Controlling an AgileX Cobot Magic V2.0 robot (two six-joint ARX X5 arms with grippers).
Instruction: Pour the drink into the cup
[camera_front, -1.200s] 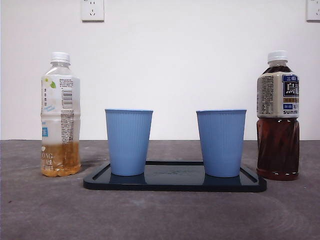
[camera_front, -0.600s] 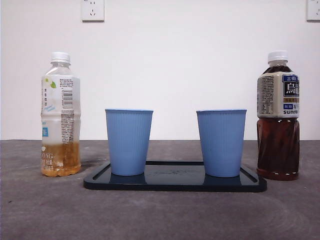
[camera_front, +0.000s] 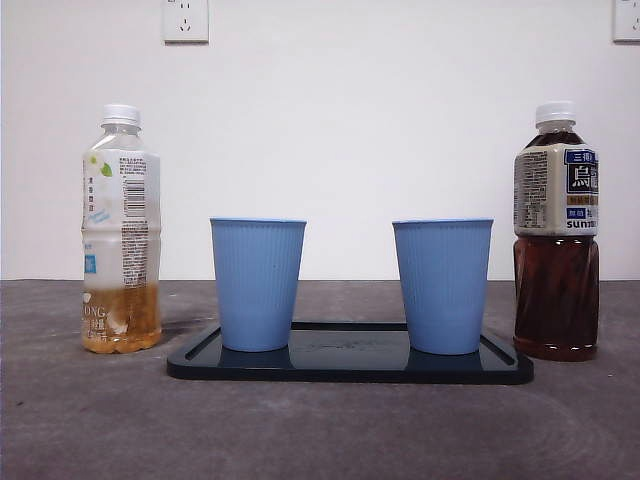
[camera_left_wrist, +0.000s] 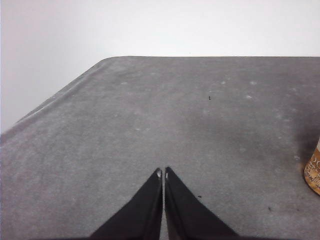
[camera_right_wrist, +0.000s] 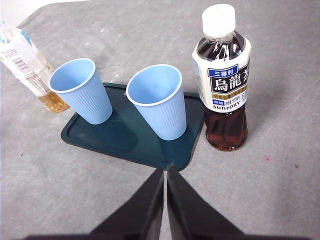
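The right gripper (camera_right_wrist: 164, 170) hangs pressed together just short of the dark tray (camera_right_wrist: 130, 142); beyond it stand two blue cups (camera_right_wrist: 159, 101) and the oolong tea bottle (camera_right_wrist: 221, 82). The left gripper (camera_left_wrist: 163, 173) is closed too.

Dark capped tea bottle (camera_front: 556, 232) stands upright beside two blue cups (camera_front: 258, 284) (empty).

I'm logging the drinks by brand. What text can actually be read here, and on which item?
"SUNTORY": dark tea bottle, white label.
"烏龍": same label, large white characters; the blue banner above them is too small to read.
"ONG": pale tea bottle, partial word low on its label; the rest is too small.
Blue cups, tray: none.
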